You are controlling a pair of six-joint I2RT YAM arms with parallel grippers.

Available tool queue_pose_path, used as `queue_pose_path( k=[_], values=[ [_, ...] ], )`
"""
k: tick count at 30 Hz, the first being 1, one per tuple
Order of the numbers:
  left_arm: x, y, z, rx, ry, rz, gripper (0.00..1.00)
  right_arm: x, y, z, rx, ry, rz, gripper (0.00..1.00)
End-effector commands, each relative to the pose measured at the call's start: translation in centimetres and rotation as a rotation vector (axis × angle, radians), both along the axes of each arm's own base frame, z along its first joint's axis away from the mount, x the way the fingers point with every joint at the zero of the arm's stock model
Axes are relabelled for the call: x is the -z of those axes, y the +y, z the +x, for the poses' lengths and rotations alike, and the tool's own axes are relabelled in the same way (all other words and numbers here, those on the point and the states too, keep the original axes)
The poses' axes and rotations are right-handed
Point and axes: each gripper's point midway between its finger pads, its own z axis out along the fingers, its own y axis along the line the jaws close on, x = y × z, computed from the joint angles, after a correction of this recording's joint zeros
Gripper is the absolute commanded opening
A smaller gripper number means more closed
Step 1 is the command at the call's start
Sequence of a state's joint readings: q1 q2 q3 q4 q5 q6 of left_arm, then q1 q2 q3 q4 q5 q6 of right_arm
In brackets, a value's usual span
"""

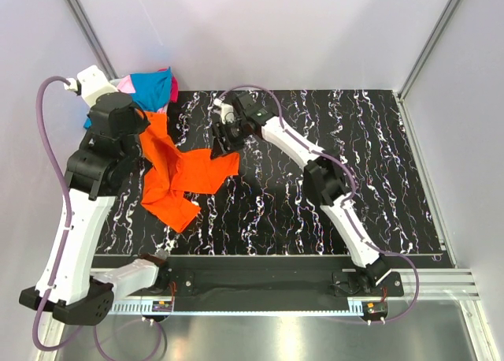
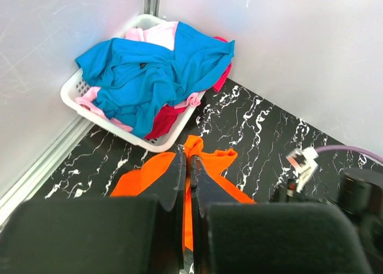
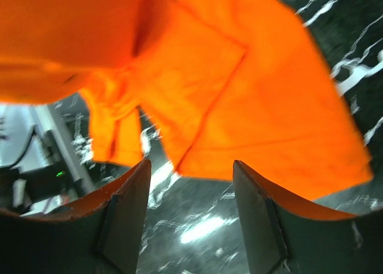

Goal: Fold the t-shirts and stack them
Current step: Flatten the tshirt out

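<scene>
An orange t-shirt (image 1: 185,176) lies crumpled on the black marbled table, its upper part lifted toward the left arm. My left gripper (image 2: 188,166) is shut on a fold of the orange t-shirt (image 2: 206,160) and holds it up near the basket. My right gripper (image 1: 222,136) is open and empty, just above the shirt's right edge; the orange cloth (image 3: 239,88) fills the right wrist view beyond its fingertips (image 3: 191,166). Teal-blue (image 2: 149,70), pink (image 2: 158,33) and red (image 2: 167,115) t-shirts lie heaped in the basket.
The white slatted basket (image 2: 78,91) stands in the back left corner against the walls, also in the top view (image 1: 126,85). The black marbled table (image 1: 354,156) stretches to the right. A metal rail runs along the near edge (image 1: 315,298).
</scene>
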State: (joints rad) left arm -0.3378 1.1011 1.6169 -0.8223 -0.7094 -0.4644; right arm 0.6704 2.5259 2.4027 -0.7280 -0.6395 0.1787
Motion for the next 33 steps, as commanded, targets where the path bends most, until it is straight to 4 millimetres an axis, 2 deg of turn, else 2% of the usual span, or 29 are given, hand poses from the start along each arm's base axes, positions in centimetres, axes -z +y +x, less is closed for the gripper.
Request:
queue_pose_path(
  k=[1, 3, 5, 7, 11, 13, 18, 19, 23, 25, 33],
  values=[
    [-0.4, 0.7, -0.9, -0.042, -0.035, -0.03, 0.0, 1.0, 0.1, 1.3, 0.001, -0.042, -0.035, 0.64],
    [0.0, 0.8, -1.3, -0.037, -0.024, -0.036, 0.0, 0.9, 0.5, 2.3, 0.013, -0.073, -0.024, 0.64],
    [0.6, 0.6, -1.5, -0.029, -0.005, -0.043, 0.0, 2.0, 1.0, 2.7, 0.015, -0.08, -0.017, 0.64],
    [0.9, 0.3, -1.7, -0.007, 0.001, -0.054, 0.0, 2.9, 1.4, 2.6, 0.006, -0.06, -0.001, 0.64],
    [2.0, -0.3, -1.9, 0.025, 0.024, -0.07, 0.0, 3.4, 2.9, 2.9, 0.0, -0.069, 0.063, 0.62],
    [2.1, -0.5, -2.1, 0.038, 0.024, -0.076, 0.0, 4.1, 3.4, 2.5, -0.007, -0.051, 0.076, 0.61],
    [2.0, 0.0, -2.7, 0.023, 0.031, -0.068, 0.0, 3.7, 5.5, 2.1, -0.033, -0.049, 0.158, 0.61],
    [1.9, 0.1, -2.8, 0.02, 0.028, -0.069, 0.0, 4.4, 5.8, 1.8, -0.04, -0.036, 0.162, 0.61],
    [2.0, 0.6, -3.6, -0.001, 0.032, -0.07, 0.0, 4.9, 7.5, 1.1, -0.07, -0.028, 0.213, 0.61],
    [2.1, 0.6, -3.7, -0.002, 0.039, -0.07, 0.0, 6.0, 7.8, 0.8, -0.072, -0.01, 0.214, 0.61],
    [3.3, 0.6, -4.2, 0.0, 0.075, -0.079, 0.0, 7.8, 8.5, 0.9, -0.069, -0.036, 0.206, 0.6]
  ],
)
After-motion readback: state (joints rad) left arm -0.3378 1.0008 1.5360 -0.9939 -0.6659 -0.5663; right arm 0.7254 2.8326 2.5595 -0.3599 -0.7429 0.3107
